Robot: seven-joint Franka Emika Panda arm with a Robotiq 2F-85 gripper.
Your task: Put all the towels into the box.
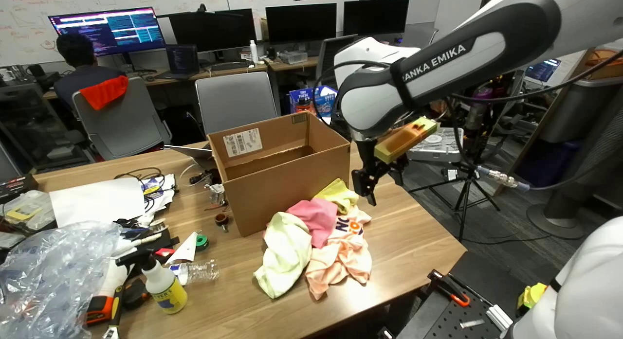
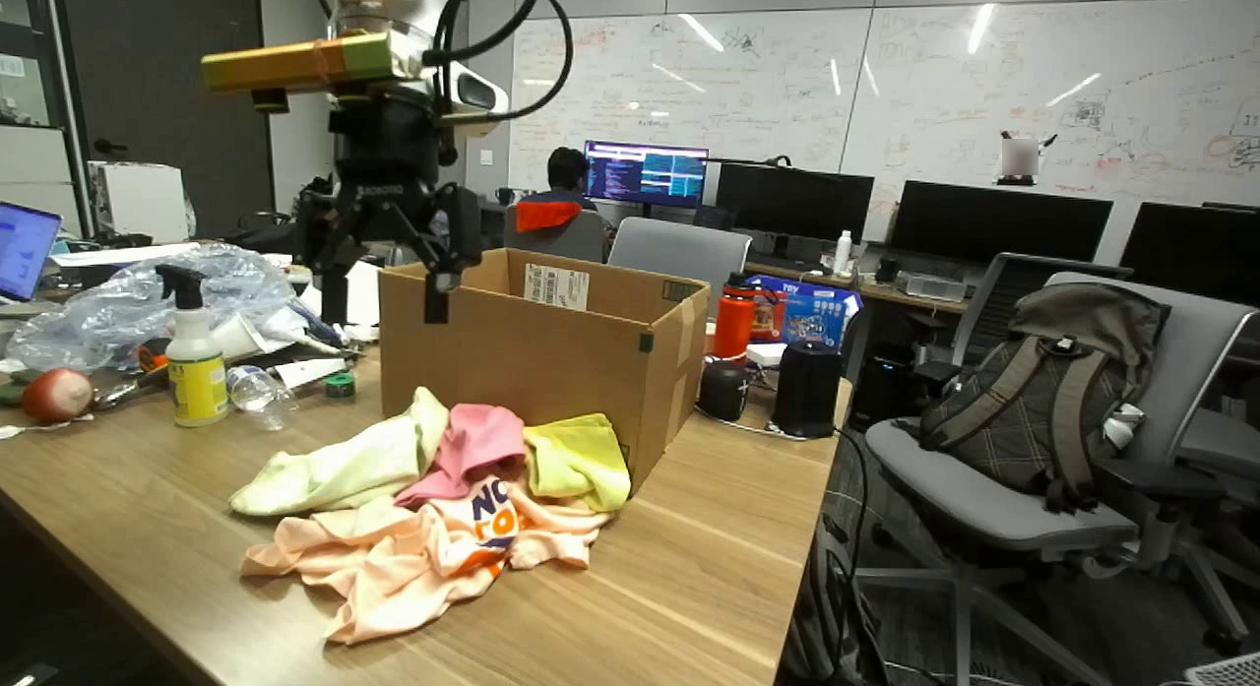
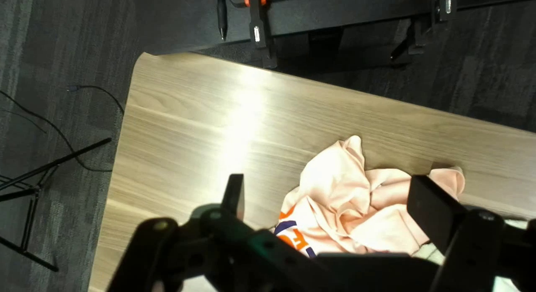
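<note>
Four-sided and upright, the brown cardboard box [image 1: 287, 188] stands on the table, bare cardboard showing in the visible part of its inside. Against its near side lie the towels in one heap: pale cream-yellow [image 1: 284, 251], pink [image 1: 319, 220], bright yellow [image 2: 581, 460] and orange-pink with printed letters [image 2: 394, 558]. Above the table, over the heap's side of the box, hangs my gripper [image 2: 385, 307], fingers wide apart and holding nothing. In the wrist view the orange-pink towel appears below and between the fingertips of the gripper [image 3: 328, 200], apart from them; a sliver of pale cloth shows beside it.
A spray bottle [image 1: 168, 290], a see-through plastic bag [image 1: 53, 276], a plastic bottle [image 1: 202, 271] and loose tools crowd one end of the table. Black devices [image 2: 807, 391] and an orange flask [image 2: 733, 322] sit behind the box. Table edge [image 3: 335, 84] runs beyond the towels.
</note>
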